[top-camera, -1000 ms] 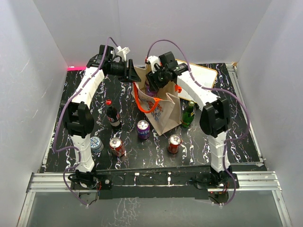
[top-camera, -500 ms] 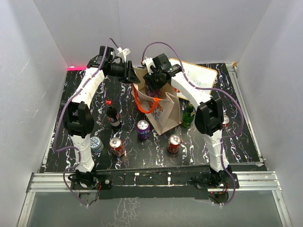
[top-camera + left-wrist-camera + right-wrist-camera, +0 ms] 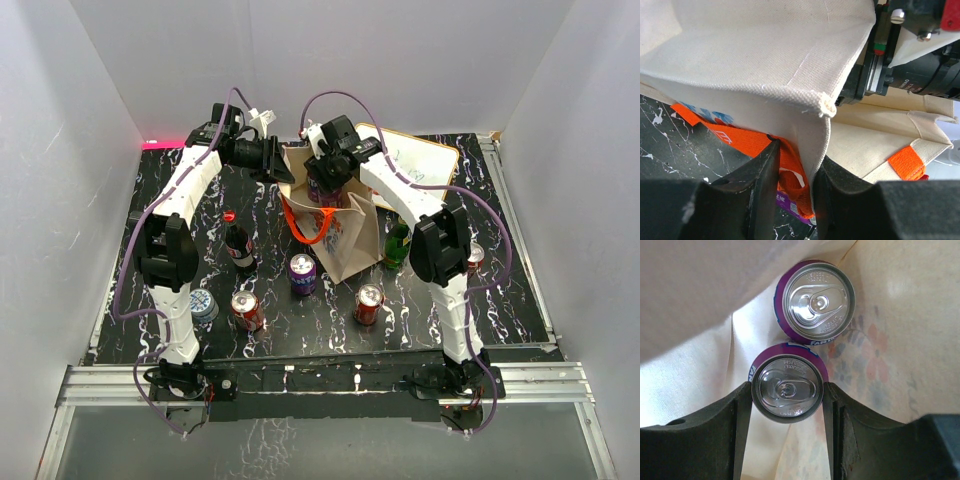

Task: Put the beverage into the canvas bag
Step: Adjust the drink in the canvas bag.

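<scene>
Beverage in hand: a purple aluminium drink can with a silver pull-tab lid (image 3: 786, 387), located inside the beige canvas bag with orange strap handles and a floral print (image 3: 348, 248). The can stands upright, its long axis vertical and in line with the reach of the right gripper (image 3: 786, 392), lid facing the wrist camera. It sits squarely between the two dark fingers, which press on opposite sides of its body at roughly half spread. The hold looks firm and centred.

A second purple can of the same kind (image 3: 815, 301) stands upright on the bag floor just beyond the held one. From this angle it cannot be told whether the two touch, or whether the held can has reached the floor. Judgement: the coming move turns on that vertical gap. The can needs to rest beside its neighbour, not on its rim, before the fingers part.

The left gripper (image 3: 796, 161) works the near wall of the bag. Its fingers are pinched onto the cloth edge and an orange strap (image 3: 745, 145), holding the mouth apart for the right arm. The right arm is plainly the nearer one to the beverage.

Outside the bag, a dark cola bottle (image 3: 238, 245), a green bottle (image 3: 398, 243) and several cans stand on the black marbled table (image 3: 500, 300).
</scene>
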You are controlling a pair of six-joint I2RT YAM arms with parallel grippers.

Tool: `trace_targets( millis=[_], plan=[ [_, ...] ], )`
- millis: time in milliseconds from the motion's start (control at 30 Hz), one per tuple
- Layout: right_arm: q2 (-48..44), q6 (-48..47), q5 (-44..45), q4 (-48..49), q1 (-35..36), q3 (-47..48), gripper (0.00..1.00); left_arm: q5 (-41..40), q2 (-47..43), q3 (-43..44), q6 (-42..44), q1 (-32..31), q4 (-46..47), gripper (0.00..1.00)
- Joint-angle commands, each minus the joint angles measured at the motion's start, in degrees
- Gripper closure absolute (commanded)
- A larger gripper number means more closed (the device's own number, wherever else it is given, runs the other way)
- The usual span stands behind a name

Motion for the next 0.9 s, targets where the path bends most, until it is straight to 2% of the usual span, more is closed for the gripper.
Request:
trace_targets(
  millis=[0, 267, 500, 567, 733, 867],
  plan=[
    [-0.2, -2.2, 4.1, 7.6, -0.7, 2.3, 0.92, 0.7, -3.3, -0.4, 1.4, 0.3, -1.6, 0.72],
    [-1.0, -4.3, 7.0, 9.4, -1.0, -1.4, 0.89, 1.1, -3.5, -0.4, 1.0, 0.4, -1.3, 0.75],
    [-1.3, -5.4, 7.8, 10.0, -1.0, -4.3, 0.65, 1.1, -3.5, -0.6, 0.8, 0.4, -1.1, 0.75],
    [-1.5, -5.7, 7.9, 10.2, -1.0, -4.5, 0.61, 1.0, -3.3, -0.3, 0.5, 0.3, -0.9, 0.74],
    [-1.4, -6.0, 7.8, 10.3, -1.1, -3.6, 0.51, 0.6, -2.2, 1.5, -0.3, 0.3, -1.0, 0.67],
    [-1.7, -5.8, 7.3, 10.3, -1.1, -2.7, 0.39, 0.4, -1.4, 2.5, -0.6, 0.2, -1.0, 0.63]
  ],
)
